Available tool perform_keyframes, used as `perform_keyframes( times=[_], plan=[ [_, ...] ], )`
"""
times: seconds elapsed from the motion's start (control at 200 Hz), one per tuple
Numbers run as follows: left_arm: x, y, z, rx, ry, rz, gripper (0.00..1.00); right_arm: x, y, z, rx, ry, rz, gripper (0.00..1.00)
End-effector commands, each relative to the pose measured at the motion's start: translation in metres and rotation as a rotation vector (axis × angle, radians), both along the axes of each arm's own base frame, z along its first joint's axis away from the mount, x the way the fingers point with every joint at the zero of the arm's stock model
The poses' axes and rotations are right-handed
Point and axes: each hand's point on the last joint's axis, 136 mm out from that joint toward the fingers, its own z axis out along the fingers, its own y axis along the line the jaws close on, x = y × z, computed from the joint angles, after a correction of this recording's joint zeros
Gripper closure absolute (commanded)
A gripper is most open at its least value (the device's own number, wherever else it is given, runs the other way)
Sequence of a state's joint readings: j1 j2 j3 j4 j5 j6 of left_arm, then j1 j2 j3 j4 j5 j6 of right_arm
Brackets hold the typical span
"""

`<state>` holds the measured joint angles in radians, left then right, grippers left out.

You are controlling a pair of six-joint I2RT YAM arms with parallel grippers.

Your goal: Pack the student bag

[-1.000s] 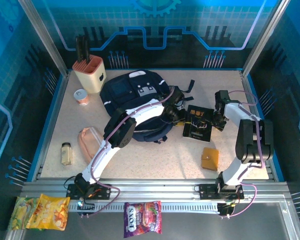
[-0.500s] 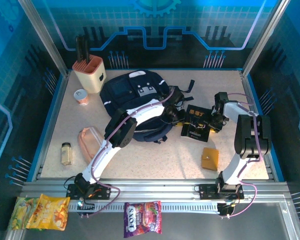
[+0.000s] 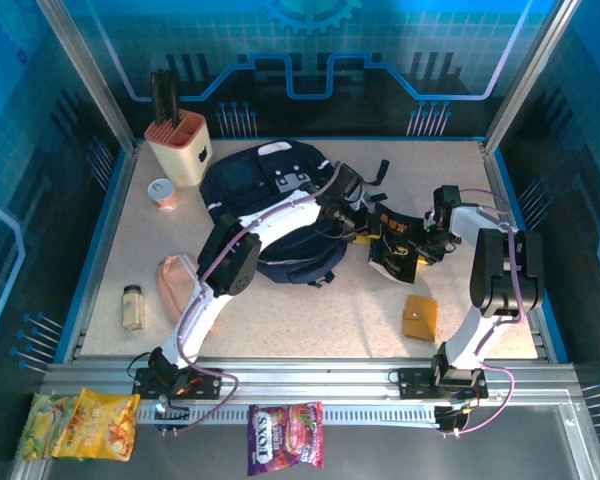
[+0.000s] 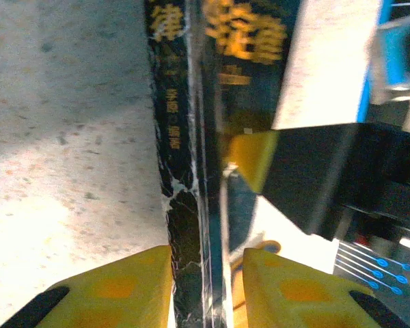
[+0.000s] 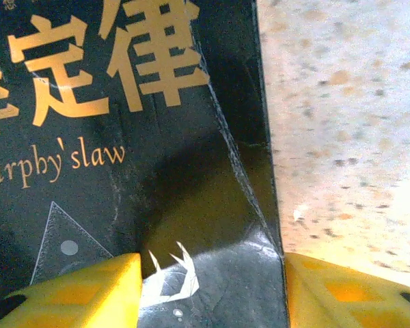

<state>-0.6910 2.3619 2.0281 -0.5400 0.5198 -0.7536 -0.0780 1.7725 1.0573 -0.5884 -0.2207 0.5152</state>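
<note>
Item: student bag (image 3: 270, 195), dark navy with grey patches and black straps. It lay flat at back centre of the counter (image 3: 310, 315); I could not make out its opening.

Progress: early.
- Black book (image 3: 398, 242) sat tilted just right of the bag, not yet inside.
- Left gripper (image 4: 206, 273) jaws were clenched on the book's edge.
- Right gripper (image 5: 212, 273) jaws straddled its corner; whether they gripped it I could not tell.
- Orange wallet (image 3: 418, 316) and pink pouch (image 3: 175, 280) were unpacked.
</note>
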Motion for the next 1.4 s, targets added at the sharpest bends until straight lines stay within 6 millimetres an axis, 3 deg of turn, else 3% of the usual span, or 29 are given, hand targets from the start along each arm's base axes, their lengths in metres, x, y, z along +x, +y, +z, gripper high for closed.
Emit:
perform_keyframes(
  times=[0.0, 0.29, 0.62, 0.73, 0.86, 0.956, 1.081, 1.191, 1.396],
  plan=[
    [-0.022, -0.017, 0.044, -0.108, -0.049, -0.081, 0.67, 0.002, 0.032, -0.003, 0.115, -0.005, 0.038, 0.47],
    [-0.016, 0.018, 0.025, -0.019, -0.050, 0.013, 0.65, 0.011, 0.072, -0.004, 0.148, -0.016, 0.112, 0.47],
    [-0.013, 0.061, 0.025, 0.039, -0.082, 0.100, 0.65, 0.020, 0.116, -0.009, 0.175, -0.009, 0.185, 0.47],
    [-0.014, 0.072, 0.020, 0.077, -0.086, 0.117, 0.64, 0.020, 0.118, -0.011, 0.152, -0.003, 0.189, 0.47],
    [-0.014, 0.080, 0.016, 0.125, -0.108, 0.122, 0.61, 0.018, 0.103, -0.013, 0.057, 0.005, 0.181, 0.47],
    [-0.017, 0.077, 0.011, 0.135, -0.109, 0.101, 0.61, 0.015, 0.098, -0.011, 0.020, 0.000, 0.206, 0.49],
    [-0.025, 0.058, 0.003, 0.139, -0.111, 0.037, 0.63, 0.012, 0.101, -0.010, 0.030, 0.001, 0.232, 0.52],
    [-0.026, 0.049, -0.018, 0.203, -0.123, 0.008, 0.69, 0.011, 0.108, -0.008, 0.075, -0.008, 0.249, 0.54],
    [-0.023, 0.066, -0.081, 0.384, -0.100, 0.001, 0.77, 0.010, 0.114, 0.004, 0.108, -0.041, 0.292, 0.54]
  ],
)
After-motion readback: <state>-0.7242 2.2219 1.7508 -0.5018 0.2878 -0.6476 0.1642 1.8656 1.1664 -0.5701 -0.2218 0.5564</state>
